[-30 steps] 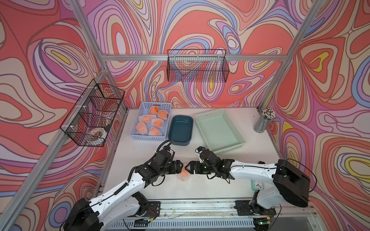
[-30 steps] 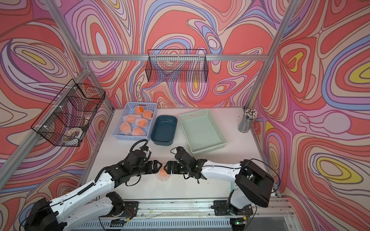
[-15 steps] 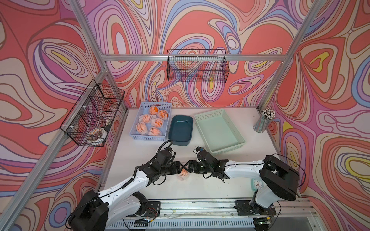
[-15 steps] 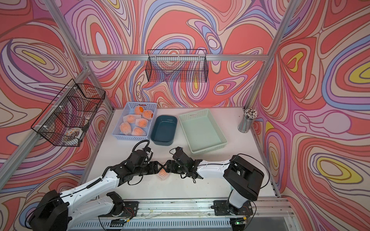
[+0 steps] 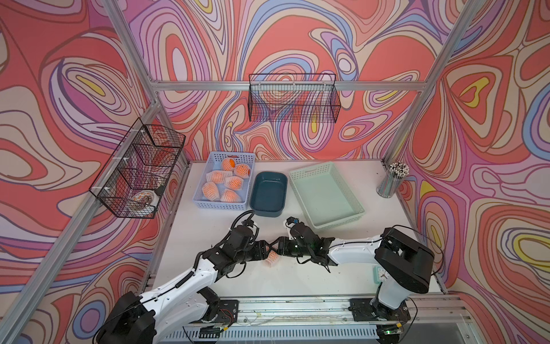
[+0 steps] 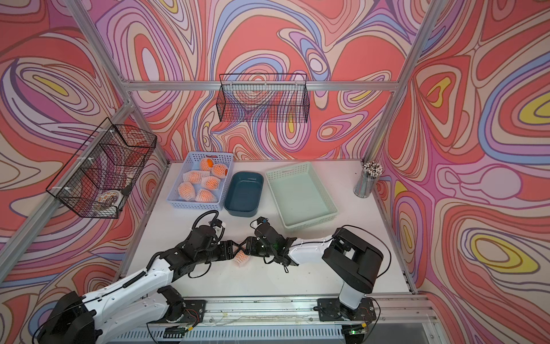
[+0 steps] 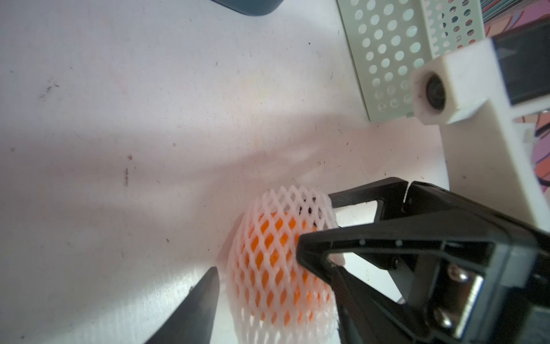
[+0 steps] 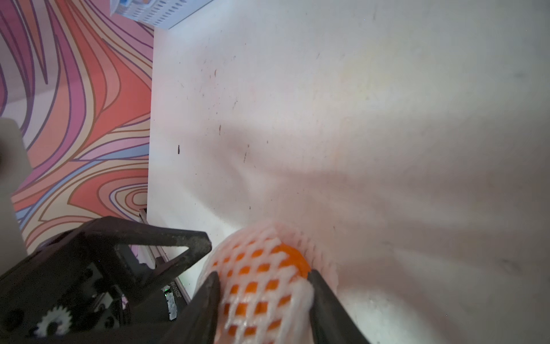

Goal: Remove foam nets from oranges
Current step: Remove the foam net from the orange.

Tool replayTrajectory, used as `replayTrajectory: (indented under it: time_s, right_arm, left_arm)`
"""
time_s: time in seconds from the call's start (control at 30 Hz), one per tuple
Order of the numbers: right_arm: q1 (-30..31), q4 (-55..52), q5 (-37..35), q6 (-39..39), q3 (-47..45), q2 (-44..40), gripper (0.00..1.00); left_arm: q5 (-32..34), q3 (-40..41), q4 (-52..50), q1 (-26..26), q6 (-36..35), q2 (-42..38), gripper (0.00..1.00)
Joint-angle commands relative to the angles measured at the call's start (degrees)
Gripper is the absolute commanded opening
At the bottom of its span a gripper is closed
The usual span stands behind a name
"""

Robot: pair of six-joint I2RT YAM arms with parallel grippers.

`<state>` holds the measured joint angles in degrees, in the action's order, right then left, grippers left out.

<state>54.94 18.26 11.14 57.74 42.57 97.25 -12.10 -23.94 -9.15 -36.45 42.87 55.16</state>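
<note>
While the netted fruit lies where it lay a second ago, toward 6 o'clock on the white table [image 5: 297, 280], both arms have closed in on it. The foam net [image 5: 271, 261] still wraps the orange [image 8: 287, 254], whose bare skin shows only at the sleeve's open end.

Coming from 3 o'clock of the fruit, the right gripper [image 8: 263, 278] has narrowed from a wide spread to a pinch. Its two fingers press the mesh on opposite sides, and the foam bunches against one of them. The right arm's elbow block [image 5: 403, 262] has swung in toward the table's middle.

From 9 o'clock comes the left gripper [image 5: 265, 250], which stood just off the net before and now has it between its jaws. They stand partly open. One finger [image 7: 205, 297] lies just beside the mesh with a thin gap, and the other is hidden behind the right gripper, so I cannot tell whether it holds anything.

In both top views the gripper tips almost meet above the fruit. At 11 o'clock the lavender basket [image 5: 205, 205] keeps its six netted oranges [image 5: 209, 189] unchanged.
</note>
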Motion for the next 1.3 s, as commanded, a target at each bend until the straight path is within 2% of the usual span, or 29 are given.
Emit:
replayTrajectory:
  time_s: [0.0,0.2,0.37,0.5,0.73,0.93,1.27]
  right_arm:
    - [0.5,0.2,1.4,-0.3,0.5,1.3,0.38]
    - [0.5,0.3,3.1,-1.6,1.1,1.1,0.14]
    - [0.5,-2.8,2.5,-4.9,2.6,0.3,0.10]
    - [0.5,-6.0,1.9,-9.1,4.8,-0.4,0.03]
    - [1.5,-11.9,-3.7,-19.6,7.7,-3.7,0.00]
    - [2.4,-11.1,-7.4,-26.9,6.7,-6.1,0.00]
    - [3.6,1.9,-9.2,-34.6,-1.2,-6.3,0.00]
  left_arm:
    - [3.1,0.5,-2.2,-0.2,1.4,-1.8,0.62]
    - [4.9,0.6,-3.5,-0.2,1.4,-4.8,0.62]
    - [5.2,0.8,-3.8,-0.1,1.7,-7.0,0.63]
    - [5.5,1.3,-3.6,-0.1,2.2,-7.3,0.64]
    - [6.6,0.7,-2.9,-0.1,3.5,-6.4,0.67]
    - [8.0,0.0,-2.8,0.3,3.7,-6.9,0.68]
    - [5.5,1.6,4.6,0.5,3.9,-3.0,0.68]
